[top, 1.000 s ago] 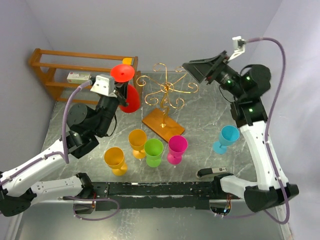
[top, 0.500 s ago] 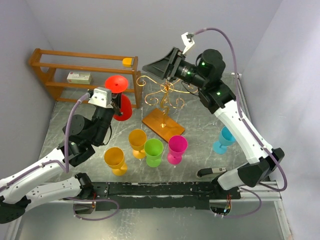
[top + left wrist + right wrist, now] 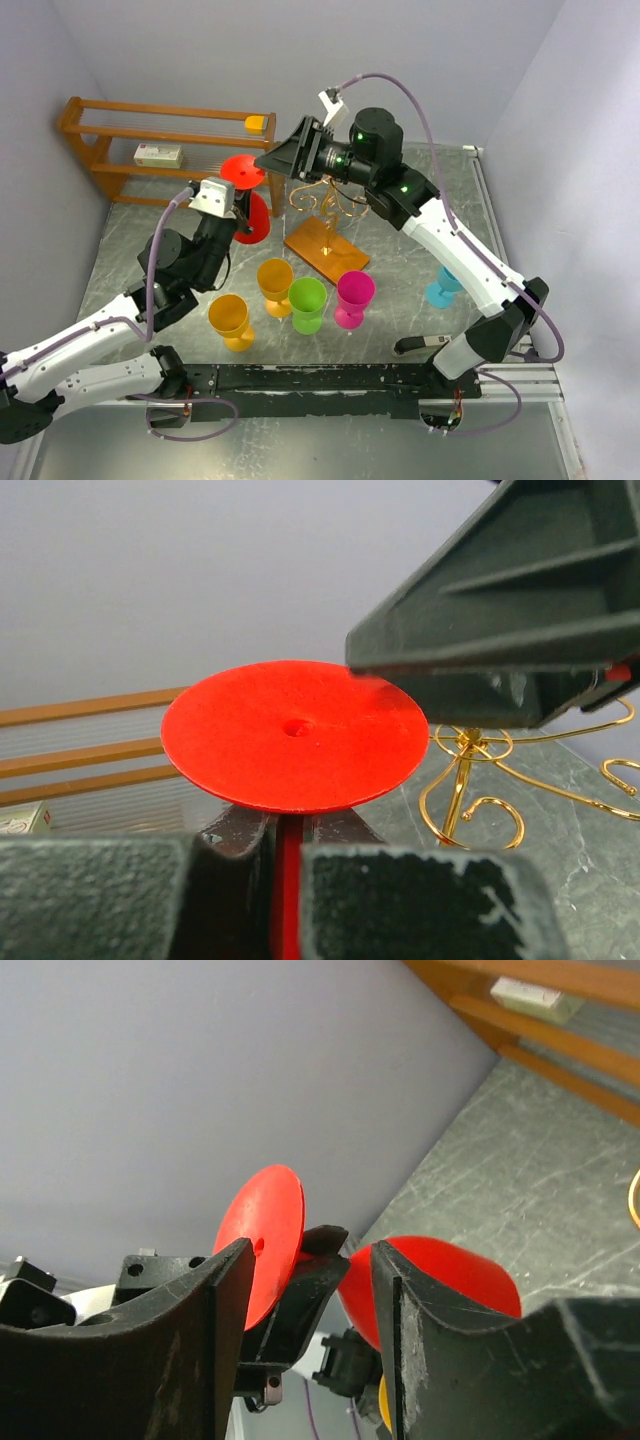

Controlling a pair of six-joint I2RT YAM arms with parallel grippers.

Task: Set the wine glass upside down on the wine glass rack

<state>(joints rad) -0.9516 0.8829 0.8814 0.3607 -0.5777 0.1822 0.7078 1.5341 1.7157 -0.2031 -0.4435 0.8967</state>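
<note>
My left gripper (image 3: 241, 205) is shut on the stem of a red wine glass and holds it upside down. The glass's round foot (image 3: 240, 168) is on top and its bowl (image 3: 257, 220) hangs below. In the left wrist view the foot (image 3: 295, 735) sits above my closed left gripper (image 3: 285, 832). My right gripper (image 3: 266, 160) is open and empty, close beside the foot; I cannot tell if they touch. The right wrist view looks between its jaws (image 3: 310, 1290) at the foot (image 3: 262, 1228) and bowl (image 3: 440, 1275). The gold wire rack (image 3: 330, 198) stands on its wooden base (image 3: 325, 250), under the right arm.
A brown wooden shelf unit (image 3: 100, 150) at the back left holds a white box (image 3: 160, 155) and a yellow item (image 3: 257, 124). Yellow (image 3: 230, 318), orange (image 3: 275, 282), green (image 3: 307, 300) and magenta (image 3: 354, 295) glasses stand in front of the rack. A cyan glass (image 3: 442, 288) stands at the right.
My right arm has swung left across the rack until its open gripper is beside the red glass's foot. My left gripper has lowered slightly, still holding the glass.
</note>
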